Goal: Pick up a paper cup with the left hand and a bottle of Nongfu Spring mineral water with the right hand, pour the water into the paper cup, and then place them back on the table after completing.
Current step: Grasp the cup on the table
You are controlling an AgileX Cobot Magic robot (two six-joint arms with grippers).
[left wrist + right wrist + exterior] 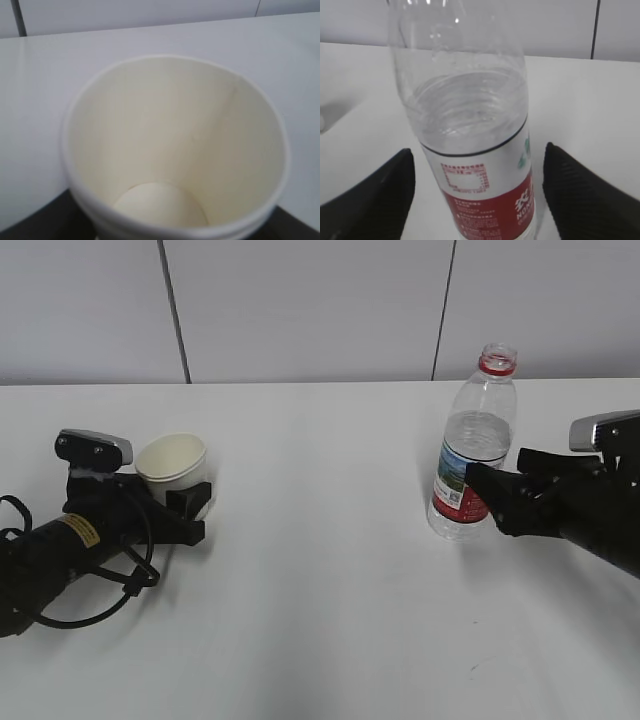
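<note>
The white paper cup stands upright on the white table at the left, and its inside looks dry. My left gripper, on the arm with the yellow label, lies low with its jaws closed round the cup. In the left wrist view the cup fills the frame and dark fingers show at both bottom corners. The uncapped Nongfu Spring bottle, more than half full of clear water, stands at the right. My right gripper is open, with a gap between each finger and the bottle.
A grey panelled wall runs behind the table's far edge. Loose black cables loop beside the left arm. Bare tabletop lies between cup and bottle and in front of both.
</note>
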